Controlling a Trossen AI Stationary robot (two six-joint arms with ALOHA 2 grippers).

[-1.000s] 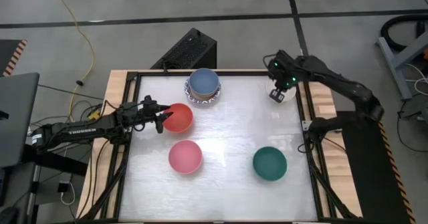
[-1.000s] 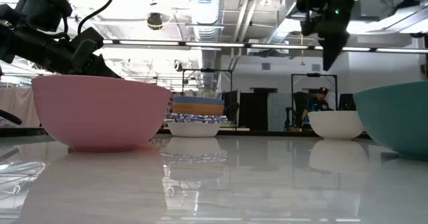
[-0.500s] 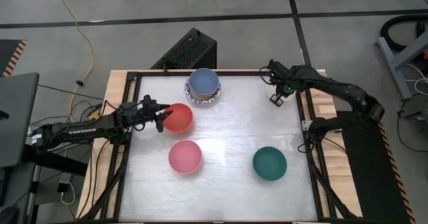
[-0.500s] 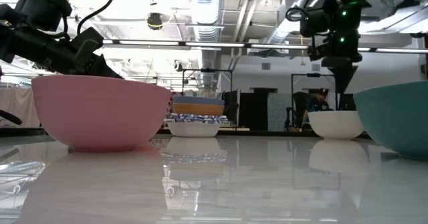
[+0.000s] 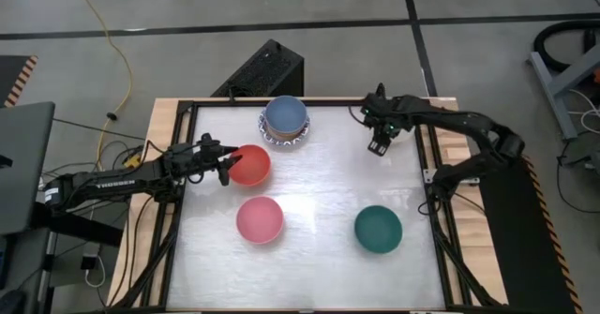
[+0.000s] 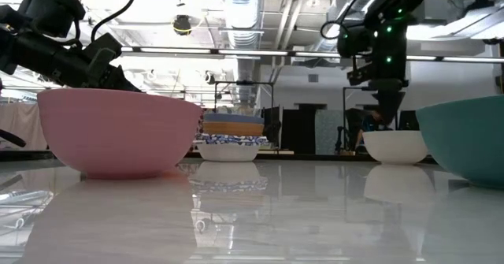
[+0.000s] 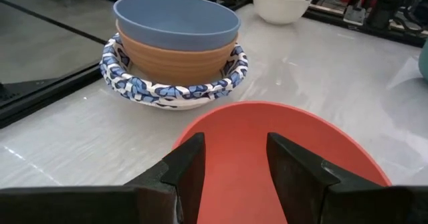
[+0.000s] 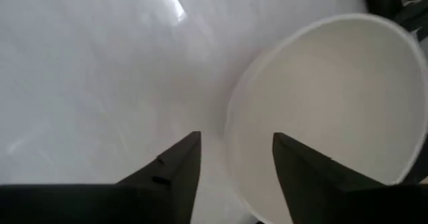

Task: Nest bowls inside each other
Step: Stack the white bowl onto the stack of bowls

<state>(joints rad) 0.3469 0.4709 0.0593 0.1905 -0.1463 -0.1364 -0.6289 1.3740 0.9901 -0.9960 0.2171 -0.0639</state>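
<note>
A cream bowl (image 8: 321, 97) stands on its base at the table's far right (image 6: 395, 146). My right gripper (image 8: 234, 140) hangs open over its rim, pointing steeply down, one finger outside the bowl and one over its hollow. In the high view my right arm hides most of this bowl. A red bowl (image 5: 250, 164) sits at the left, and my left gripper (image 5: 225, 167) waits open at its left rim (image 7: 235, 140). At the far middle a blue bowl sits in an orange one, inside a blue-patterned white one (image 5: 284, 119). A pink bowl (image 5: 259, 219) and a dark green bowl (image 5: 378, 230) stand nearer.
A black box (image 5: 265, 70) lies beyond the table's far edge. A dark frame rail (image 5: 427, 173) runs along the table's right side, close to the cream bowl. Bare tabletop (image 5: 328, 178) lies between the red, pink and green bowls.
My right gripper has come down toward the cream bowl, tipped steeper and opened. The bowls and my left gripper have kept still.
</note>
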